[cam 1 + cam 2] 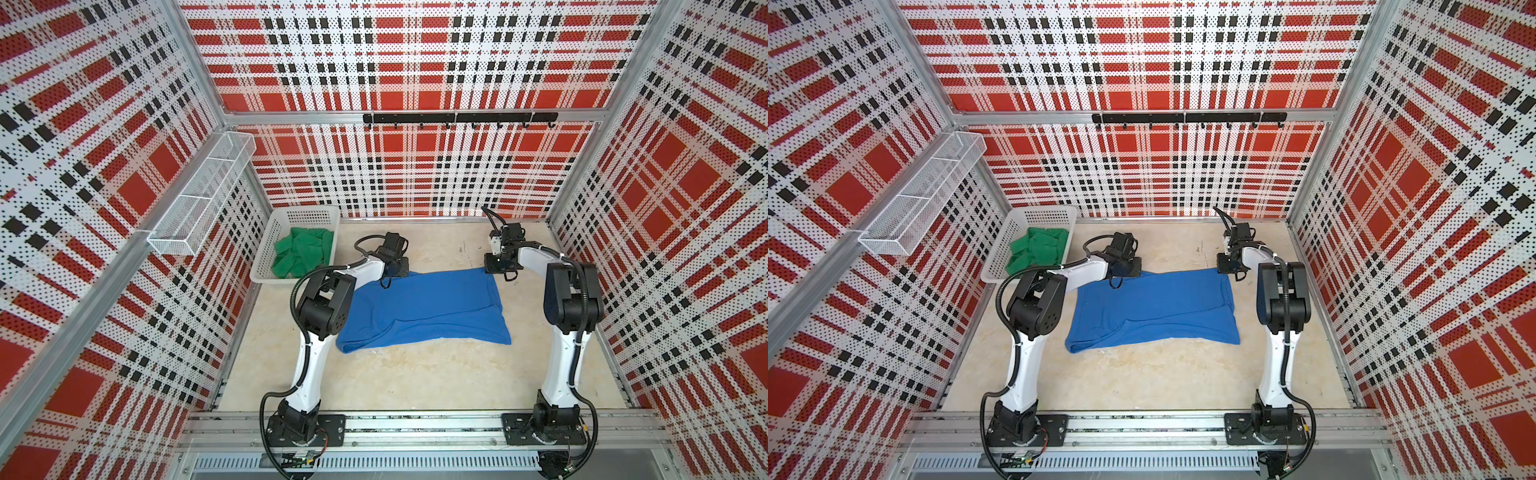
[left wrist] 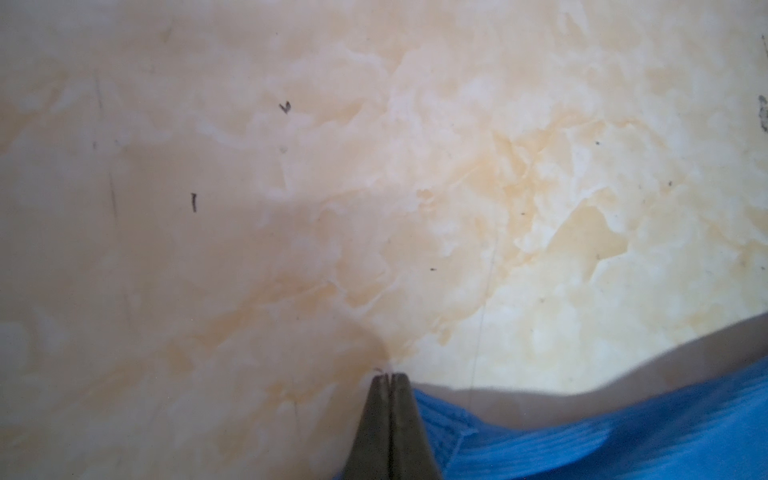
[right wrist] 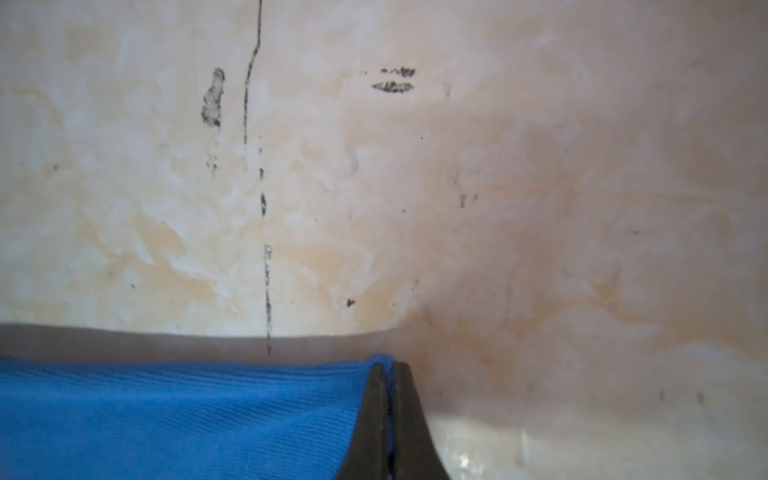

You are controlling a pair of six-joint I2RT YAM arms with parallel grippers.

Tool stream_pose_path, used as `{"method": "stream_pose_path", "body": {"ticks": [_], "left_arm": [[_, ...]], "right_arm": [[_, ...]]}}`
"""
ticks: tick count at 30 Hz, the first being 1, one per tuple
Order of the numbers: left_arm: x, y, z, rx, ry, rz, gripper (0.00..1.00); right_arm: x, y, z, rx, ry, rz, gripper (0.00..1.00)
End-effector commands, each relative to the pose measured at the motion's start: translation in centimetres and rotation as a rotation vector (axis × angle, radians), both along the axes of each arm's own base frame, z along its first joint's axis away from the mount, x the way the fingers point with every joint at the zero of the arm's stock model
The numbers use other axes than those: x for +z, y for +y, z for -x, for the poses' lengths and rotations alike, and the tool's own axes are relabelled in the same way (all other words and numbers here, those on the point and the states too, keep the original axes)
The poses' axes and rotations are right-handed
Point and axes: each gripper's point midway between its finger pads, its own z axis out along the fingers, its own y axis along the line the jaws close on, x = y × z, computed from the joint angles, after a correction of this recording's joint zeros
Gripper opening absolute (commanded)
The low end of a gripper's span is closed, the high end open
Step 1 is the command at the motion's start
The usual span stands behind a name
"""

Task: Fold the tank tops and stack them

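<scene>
Both top views alone show green tank top [image 1: 305, 252].

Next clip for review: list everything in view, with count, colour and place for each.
blue tank top: one, royal blue, spread mid-table between the arms
green tank top: one, green, crumpled inside the basket
plastic basket: one, white perforated, far left corner of the table
wire mesh shelf: one, white, mounted on the left wall
hook rail: one, black, on the back wall
table: one, beige marbled, under the tank top and basket
left pincer: one, dark, shut on the blue tank top's far left corner
right pincer: one, dark, shut on its far right corner
</scene>
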Motion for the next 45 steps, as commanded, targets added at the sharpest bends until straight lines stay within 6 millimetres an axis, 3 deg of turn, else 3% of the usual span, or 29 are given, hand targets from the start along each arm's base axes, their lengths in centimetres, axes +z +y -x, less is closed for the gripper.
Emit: {"method": "stream_pose_path", "body": {"ticks": [1, 9, 17, 24, 33, 45], "left_arm": [[0.2, 0.6, -0.3, 0.006, -0.006, -0.021, 0.0], [4.5, 0.2, -0.9, 0.017, -0.112, 0.021, 0.0], [7.5, 1.0, -0.6, 0.031, -0.185, 0.015, 0.0], [8.6, 1.4, 0.5, 0.038, -0.213, -0.003, 0.0], [9.2, 1.6, 5.2, 0.055, -0.242, -0.009, 0.0], [8.0, 3.3, 12.7, 0.13, -0.231, 0.047, 0.0]], "right_arm": [[1.9, 0.0, -1.4, 0.02, -0.056, -0.003, 0.0], [5.0, 0.7, -2.0, 0.064, -0.135, -0.021, 0.0], [6.1, 0.0, 0.6, 0.161, -0.196, 0.083, 0.0], [6.4, -0.1, 1.9, 0.154, -0.198, 0.089, 0.0], [6.5, 0.8, 5.8, 0.299, -0.336, 0.272, 0.0], [6.2, 1.3, 10.5, 0.329, -0.414, 0.308, 0.0]]}}
